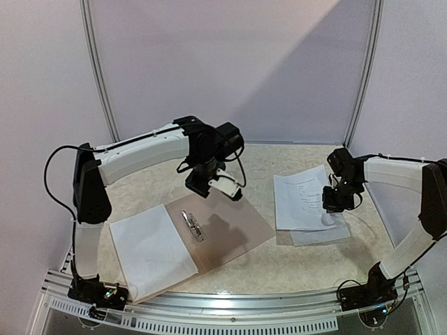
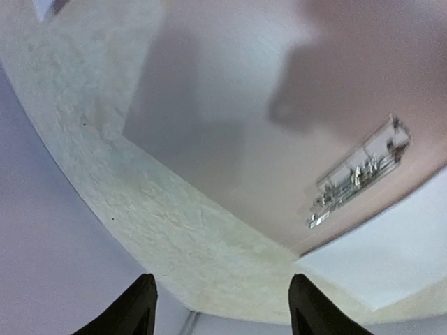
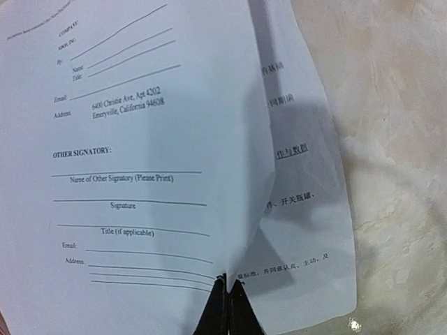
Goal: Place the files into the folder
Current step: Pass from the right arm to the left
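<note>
Bench: pale, speckled top.
Folder: open, one white sheet on its left half.
Files: right of folder, apart.
Left jaws: apart, empty, above folder.
Right jaws: pinched one of the files, right of folder.

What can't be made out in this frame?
Top view: print on the files is too small to read; whether the white paper on the folder's left half is one sheet or several cannot be told.
Right wrist view: the sheet pinched by the right hand covers those beneath, hiding their count and most text.
Left wrist view: blur smears the metal clip; open or closed is unclear.
</note>
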Controlling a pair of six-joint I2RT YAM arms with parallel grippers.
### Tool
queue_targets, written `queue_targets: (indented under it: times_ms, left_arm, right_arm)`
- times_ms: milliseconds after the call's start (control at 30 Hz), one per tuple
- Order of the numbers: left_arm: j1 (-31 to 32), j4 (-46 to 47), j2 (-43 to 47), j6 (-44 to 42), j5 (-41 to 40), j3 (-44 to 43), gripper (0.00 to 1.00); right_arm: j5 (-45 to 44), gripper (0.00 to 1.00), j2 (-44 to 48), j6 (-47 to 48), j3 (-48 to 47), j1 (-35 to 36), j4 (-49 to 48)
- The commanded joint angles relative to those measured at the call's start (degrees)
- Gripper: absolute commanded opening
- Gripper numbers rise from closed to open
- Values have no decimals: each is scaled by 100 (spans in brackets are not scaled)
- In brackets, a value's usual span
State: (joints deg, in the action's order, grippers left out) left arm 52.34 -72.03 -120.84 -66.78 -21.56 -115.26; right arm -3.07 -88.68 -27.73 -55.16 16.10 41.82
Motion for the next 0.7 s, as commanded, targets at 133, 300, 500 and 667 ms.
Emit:
queue_targets:
  times_ms: [133, 300, 500, 667]
  left_arm:
    - [-501, -896, -869, 4883, 3557, -1879, 82]
    - [-1156, 878, -472, 7195, 5956, -661, 100]
    - [-1090, 2572, -14, 7871, 6093, 302, 99]
    - [-980, 2798, -374, 8070, 6051, 198, 93]
  right_arm:
    - [243, 0, 714, 143, -342, 179, 184]
    - [235, 0, 1123, 152, -399, 561, -14]
    - [38, 0, 1338, -38, -319, 649, -105]
    - [508, 0, 1333, 76, -39, 672, -468]
